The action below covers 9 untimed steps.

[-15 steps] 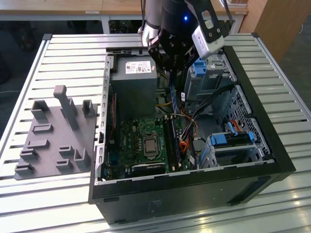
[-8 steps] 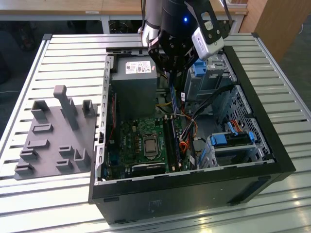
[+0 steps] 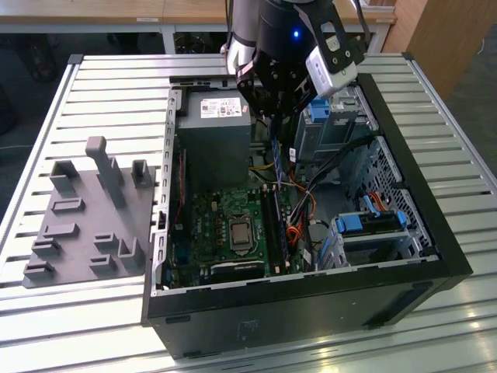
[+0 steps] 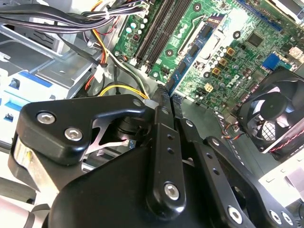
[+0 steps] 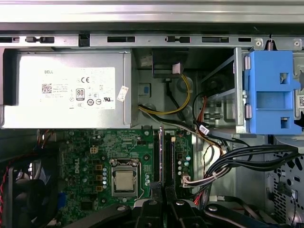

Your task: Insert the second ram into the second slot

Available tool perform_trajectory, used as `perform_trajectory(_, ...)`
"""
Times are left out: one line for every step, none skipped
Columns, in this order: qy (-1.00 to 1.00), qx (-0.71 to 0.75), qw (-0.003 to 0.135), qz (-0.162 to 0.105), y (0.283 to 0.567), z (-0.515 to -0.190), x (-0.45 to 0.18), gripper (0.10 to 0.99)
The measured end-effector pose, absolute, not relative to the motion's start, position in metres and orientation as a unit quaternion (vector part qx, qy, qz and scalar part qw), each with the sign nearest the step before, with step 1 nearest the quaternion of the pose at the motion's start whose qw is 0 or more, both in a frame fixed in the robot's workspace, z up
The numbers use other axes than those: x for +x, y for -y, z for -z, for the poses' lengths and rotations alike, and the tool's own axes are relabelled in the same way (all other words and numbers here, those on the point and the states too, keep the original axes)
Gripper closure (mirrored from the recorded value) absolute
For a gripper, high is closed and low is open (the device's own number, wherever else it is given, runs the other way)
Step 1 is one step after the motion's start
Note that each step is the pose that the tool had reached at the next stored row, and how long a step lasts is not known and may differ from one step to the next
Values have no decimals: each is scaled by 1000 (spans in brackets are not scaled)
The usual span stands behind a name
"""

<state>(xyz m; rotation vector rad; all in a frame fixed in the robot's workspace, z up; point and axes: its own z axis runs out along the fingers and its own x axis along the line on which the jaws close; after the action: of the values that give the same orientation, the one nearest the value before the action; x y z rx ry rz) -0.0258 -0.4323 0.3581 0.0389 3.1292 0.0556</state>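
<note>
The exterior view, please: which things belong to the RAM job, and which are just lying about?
Job: gripper, second ram in its jaws, memory slots.
Lying about: grey fixture tray, power supply, blue drive caddy.

case (image 3: 311, 311) 1 | power supply (image 3: 213, 140) 1 | grey fixture (image 3: 85, 225) 1 | hand (image 3: 273, 116) 1 | held ram stick (image 3: 276, 159) 1

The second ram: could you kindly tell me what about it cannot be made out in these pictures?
Exterior view: the top end of the second ram is hidden by the gripper.
Second wrist view: the gripper covers the held end of the ram.
First wrist view: the gripper covers the near ends of the slots.
All views: the ram's clearance above the slots cannot be judged.
</note>
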Motion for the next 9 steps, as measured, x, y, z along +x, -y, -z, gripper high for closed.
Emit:
perform_trajectory(-1000,12,6,-18,432,-358,-26,949)
perform_trajectory(-1000,12,6,-18,432,-358,-26,949)
perform_trajectory(-1000,12,6,-18,432,-357,-26,949)
perform_trajectory(-1000,12,6,-18,433,-357,-26,949)
perform_trajectory(-1000,12,6,-18,433,-356,-26,949)
perform_trajectory(-1000,12,6,-18,433,-356,-26,949)
perform_trajectory(-1000,12,6,-18,433,-355,-26,949)
perform_trajectory(-1000,12,6,-18,433,-355,-26,949)
perform_trajectory(-1000,12,6,-18,433,-354,-26,949)
